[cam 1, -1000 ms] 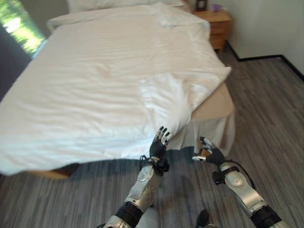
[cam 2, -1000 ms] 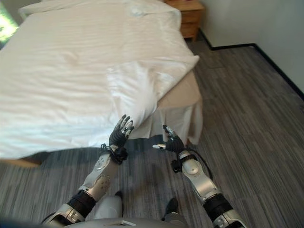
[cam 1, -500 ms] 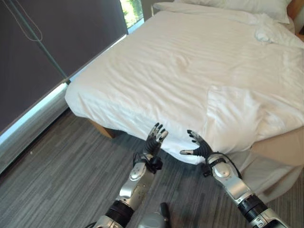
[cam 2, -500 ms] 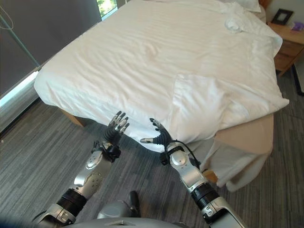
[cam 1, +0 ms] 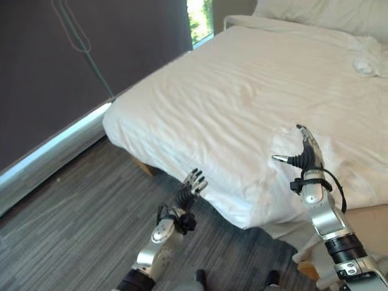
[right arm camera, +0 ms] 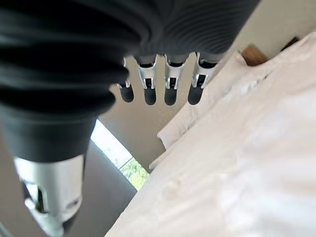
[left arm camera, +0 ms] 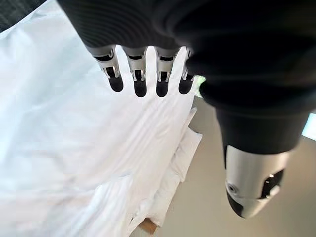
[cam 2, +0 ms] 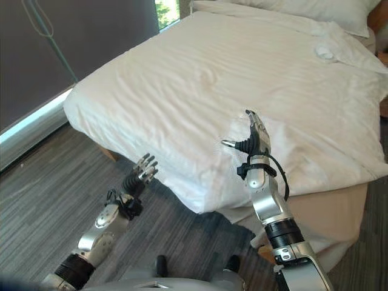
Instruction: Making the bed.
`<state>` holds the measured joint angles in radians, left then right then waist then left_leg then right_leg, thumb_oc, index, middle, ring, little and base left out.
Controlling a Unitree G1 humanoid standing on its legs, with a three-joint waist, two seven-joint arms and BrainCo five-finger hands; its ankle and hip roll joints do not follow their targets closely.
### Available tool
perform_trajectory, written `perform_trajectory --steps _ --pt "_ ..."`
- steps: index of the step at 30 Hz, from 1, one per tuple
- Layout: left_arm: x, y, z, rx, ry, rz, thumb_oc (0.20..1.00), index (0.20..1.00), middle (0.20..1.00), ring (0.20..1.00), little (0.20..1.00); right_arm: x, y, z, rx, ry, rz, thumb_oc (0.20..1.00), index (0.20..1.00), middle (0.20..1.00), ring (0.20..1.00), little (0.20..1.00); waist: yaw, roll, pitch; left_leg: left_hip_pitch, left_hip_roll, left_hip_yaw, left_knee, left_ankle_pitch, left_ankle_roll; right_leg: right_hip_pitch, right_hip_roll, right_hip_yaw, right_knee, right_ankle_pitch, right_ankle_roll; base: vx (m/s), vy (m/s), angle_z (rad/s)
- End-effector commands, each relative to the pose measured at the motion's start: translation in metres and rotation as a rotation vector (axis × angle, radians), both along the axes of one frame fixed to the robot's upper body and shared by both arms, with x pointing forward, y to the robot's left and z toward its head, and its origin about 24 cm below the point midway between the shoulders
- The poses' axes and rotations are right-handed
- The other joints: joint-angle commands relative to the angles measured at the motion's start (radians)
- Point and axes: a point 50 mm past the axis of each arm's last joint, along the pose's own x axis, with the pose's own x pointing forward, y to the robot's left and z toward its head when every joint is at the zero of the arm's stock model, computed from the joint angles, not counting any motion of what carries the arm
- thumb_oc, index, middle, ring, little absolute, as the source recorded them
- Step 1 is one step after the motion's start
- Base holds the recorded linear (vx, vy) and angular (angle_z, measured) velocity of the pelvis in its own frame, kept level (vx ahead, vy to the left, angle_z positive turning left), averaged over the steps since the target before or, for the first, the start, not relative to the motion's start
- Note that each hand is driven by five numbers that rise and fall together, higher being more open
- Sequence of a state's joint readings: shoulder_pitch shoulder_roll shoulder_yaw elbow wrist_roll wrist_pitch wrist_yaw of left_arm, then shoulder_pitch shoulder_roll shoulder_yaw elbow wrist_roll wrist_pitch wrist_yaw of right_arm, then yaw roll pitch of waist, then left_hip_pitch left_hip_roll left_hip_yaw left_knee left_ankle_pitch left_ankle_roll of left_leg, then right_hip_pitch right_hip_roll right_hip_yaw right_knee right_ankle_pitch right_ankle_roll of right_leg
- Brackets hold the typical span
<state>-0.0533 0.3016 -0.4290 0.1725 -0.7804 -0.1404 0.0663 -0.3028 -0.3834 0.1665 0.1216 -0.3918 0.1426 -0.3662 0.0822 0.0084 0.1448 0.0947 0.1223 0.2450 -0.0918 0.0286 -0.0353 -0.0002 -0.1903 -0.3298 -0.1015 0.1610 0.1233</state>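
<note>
One bed (cam 1: 182, 115), one white duvet (cam 2: 200, 85) spread over it, and two pillows (cam 2: 291, 13) at its head. One small crumpled white cloth (cam 2: 324, 51) lies on the duvet. Two robot hands: left robot hand (cam 1: 189, 189), right robot hand (cam 1: 305, 154).

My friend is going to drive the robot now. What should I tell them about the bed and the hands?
Left hand: open, holding nothing, low by the foot edge of the bed.
Right hand: open, holding nothing, raised over the folded-back corner of the white duvet.
Done: the duvet lies spread over most of the bed; pillows sit at the head.
Left: unfold that corner, cover the bare tan base, smooth the wrinkles.
</note>
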Motion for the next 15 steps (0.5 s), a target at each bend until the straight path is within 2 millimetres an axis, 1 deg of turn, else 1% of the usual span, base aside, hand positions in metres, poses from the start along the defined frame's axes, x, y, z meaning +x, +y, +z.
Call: perform_trajectory --steps 1,3,6,9,10,11,12,13,14,15 --pt "0.027 -0.028 0.047 -0.037 -0.220 -0.089 1.000 1.000 1.000 1.000 1.000 -0.002 0.015 0.023 0.020 -0.124 0.076 1.000 1.000 1.000 1.000 1.000 -0.016 -0.001 -0.035 0.037 0.046 0.032 0.005 -0.047 -0.060 0.092 -0.016 -0.027 0.014 -0.104 0.072 0.14 -0.134 -0.37" --pt "0.032 -0.034 0.056 -0.054 -0.256 -0.094 1.000 1.000 1.000 1.000 1.000 -0.008 0.019 0.014 0.037 -0.100 0.104 1.000 1.000 1.000 1.000 1.000 -0.036 0.014 -0.041 0.046 0.067 0.038 0.005 -0.039 -0.074 0.089 -0.003 -0.022 0.014 -0.116 0.067 0.13 -0.132 -0.22" --pt "0.042 -0.047 0.076 -0.080 -0.328 -0.097 1.000 1.000 1.000 1.000 1.000 -0.014 0.027 0.003 0.060 -0.065 0.149 1.000 1.000 1.000 1.000 1.000 -0.069 0.038 -0.047 0.068 0.097 0.069 0.005 -0.030 -0.091 0.081 0.023 -0.005 0.014 -0.130 0.062 0.10 -0.110 -0.25" --pt "0.049 -0.056 0.096 -0.115 -0.394 -0.084 1.000 1.000 1.000 1.000 1.000 -0.017 0.034 -0.003 0.077 -0.040 0.192 1.000 1.000 1.000 1.000 1.000 -0.094 0.057 -0.047 0.095 0.118 0.104 0.007 -0.021 -0.101 0.067 0.051 0.024 0.014 -0.143 0.050 0.12 -0.125 -0.42" --pt "0.053 -0.062 0.105 -0.133 -0.421 -0.072 1.000 1.000 1.000 1.000 1.000 -0.017 0.037 -0.006 0.093 -0.028 0.207 1.000 1.000 1.000 1.000 1.000 -0.106 0.067 -0.038 0.114 0.135 0.124 0.049 -0.012 -0.110 0.067 0.069 0.034 0.014 -0.159 0.042 0.09 -0.099 -0.40" --pt "0.053 -0.062 0.105 -0.133 -0.422 -0.071 1.000 1.000 1.000 1.000 1.000 -0.017 0.037 -0.006 0.093 -0.030 0.207 1.000 1.000 1.000 1.000 1.000 -0.104 0.067 -0.038 0.111 0.136 0.126 0.051 -0.009 -0.111 0.064 0.070 0.036 0.014 -0.155 0.039 0.09 -0.092 -0.48" --pt "0.055 -0.064 0.110 -0.140 -0.438 -0.054 1.000 1.000 1.000 1.000 1.000 -0.018 0.038 -0.006 0.101 -0.032 0.216 1.000 1.000 1.000 1.000 1.000 -0.105 0.072 -0.026 0.102 0.144 0.114 0.111 0.009 -0.116 0.068 0.083 0.045 0.014 -0.162 0.034 0.02 -0.089 -0.60" --pt "0.057 -0.065 0.115 -0.137 -0.456 -0.035 1.000 1.000 1.000 1.000 1.000 -0.020 0.037 -0.005 0.102 -0.037 0.228 1.000 1.000 1.000 1.000 1.000 -0.099 0.069 -0.013 0.077 0.145 0.085 0.171 0.032 -0.121 0.068 0.093 0.057 0.014 -0.157 0.024 0.04 -0.123 -0.81" --pt "0.058 -0.067 0.118 -0.134 -0.469 -0.017 1.000 1.000 1.000 1.000 1.000 -0.022 0.037 -0.006 0.107 -0.035 0.237 1.000 1.000 1.000 1.000 1.000 -0.092 0.063 -0.001 0.053 0.139 0.040 0.228 0.050 -0.125 0.070 0.095 0.061 0.014 -0.154 0.019 0.01 -0.134 -0.92" --pt "0.058 -0.069 0.118 -0.130 -0.472 -0.003 1.000 1.000 1.000 1.000 1.000 -0.024 0.035 -0.008 0.110 -0.031 0.239 1.000 1.000 1.000 1.000 1.000 -0.084 0.052 0.008 0.034 0.131 0.010 0.253 0.051 -0.122 0.072 0.089 0.064 0.014 -0.153 0.015 0.01 -0.080 -0.86"
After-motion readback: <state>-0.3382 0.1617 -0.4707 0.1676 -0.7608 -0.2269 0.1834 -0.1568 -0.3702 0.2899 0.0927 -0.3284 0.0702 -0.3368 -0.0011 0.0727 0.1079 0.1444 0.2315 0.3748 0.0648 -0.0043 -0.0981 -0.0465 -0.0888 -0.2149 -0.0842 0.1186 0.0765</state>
